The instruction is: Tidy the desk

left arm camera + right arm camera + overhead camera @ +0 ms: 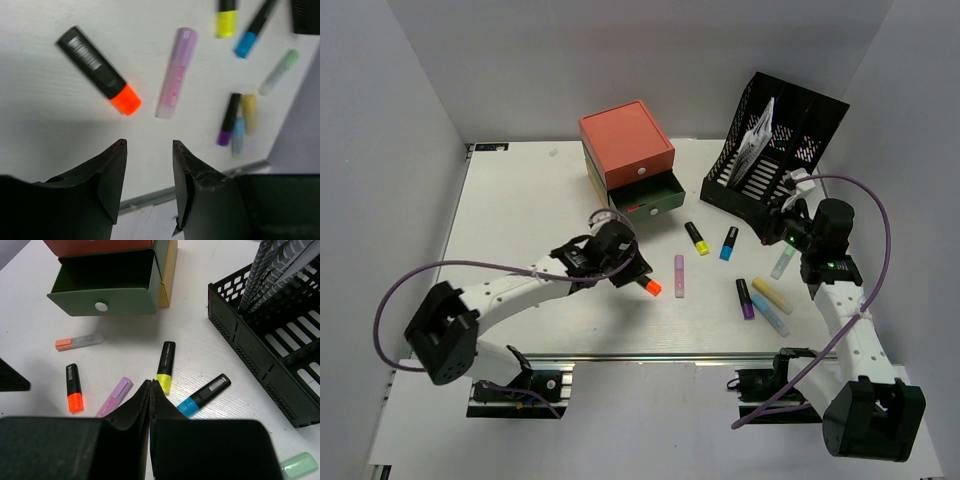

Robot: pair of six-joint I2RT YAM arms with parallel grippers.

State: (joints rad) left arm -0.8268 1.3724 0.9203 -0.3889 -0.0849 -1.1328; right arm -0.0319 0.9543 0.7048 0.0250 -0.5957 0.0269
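Above the flat white desk (520, 200), left gripper (148, 145) spread, empty; I'd centre it across the black orange-tipped highlighter (100, 70), then descend; right gripper (151, 382) pressed together.

The light is bright and even, and it comes from above. The white desk (520, 200) looks matt, with only soft grey shadows. In the left wrist view the blue highlighter (246, 44) at 1 o'clock is blurred, like its neighbours.

Matt white bench (520, 210) with a metal front rail (660, 357); smooth plastic orange highlighter (97, 67), perforated black plastic file rack (810, 130), matt-finished red-topped drawer unit (625, 140).
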